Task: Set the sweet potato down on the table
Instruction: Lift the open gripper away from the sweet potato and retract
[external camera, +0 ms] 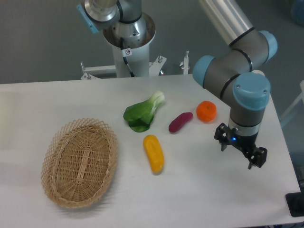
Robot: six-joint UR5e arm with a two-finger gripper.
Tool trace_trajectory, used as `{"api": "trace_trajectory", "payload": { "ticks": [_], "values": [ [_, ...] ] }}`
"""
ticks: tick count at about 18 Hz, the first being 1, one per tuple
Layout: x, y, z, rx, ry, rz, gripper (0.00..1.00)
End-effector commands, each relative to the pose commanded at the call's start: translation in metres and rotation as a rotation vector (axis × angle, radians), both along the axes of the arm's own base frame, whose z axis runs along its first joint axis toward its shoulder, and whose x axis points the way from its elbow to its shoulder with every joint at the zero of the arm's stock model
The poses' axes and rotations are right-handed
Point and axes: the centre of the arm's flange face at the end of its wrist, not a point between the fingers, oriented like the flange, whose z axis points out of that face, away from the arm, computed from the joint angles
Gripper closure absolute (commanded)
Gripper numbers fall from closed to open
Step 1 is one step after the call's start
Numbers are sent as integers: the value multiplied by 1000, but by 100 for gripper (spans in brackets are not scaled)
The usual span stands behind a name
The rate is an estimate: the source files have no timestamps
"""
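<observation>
The small dark purple-magenta oblong sweet potato lies flat on the large white counter, a little toward the far edge and right of the middle, tilted so that its right end points toward the far right corner. Nothing touches it. Just to its right, apart from it, sits a round orange fruit. To its left lies a leafy green bok choy with a pale stem, its stem end pointing to the far edge. Nearer the front edge, below and left of the sweet potato, rests a larger yellow-orange oblong vegetable, lengthwise toward the front. An oval woven wicker basket stands near the front left corner.

The two-finger black hand hangs over the counter's right side, well apart from the sweet potato, fingers spread and grasping nothing, its tips well clear of the surface.
</observation>
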Motion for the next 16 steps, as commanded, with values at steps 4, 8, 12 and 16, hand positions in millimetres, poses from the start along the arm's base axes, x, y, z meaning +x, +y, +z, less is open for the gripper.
{"api": "trace_trajectory", "payload": {
  "ticks": [4,8,12,16],
  "values": [
    [-13,7,10,-15,-18,1,0],
    [-28,4,12,-24,-36,13,0],
    [-28,4,8,-25,-39,16,0],
    [-27,3,6,-27,-40,16,0]
  ]
}}
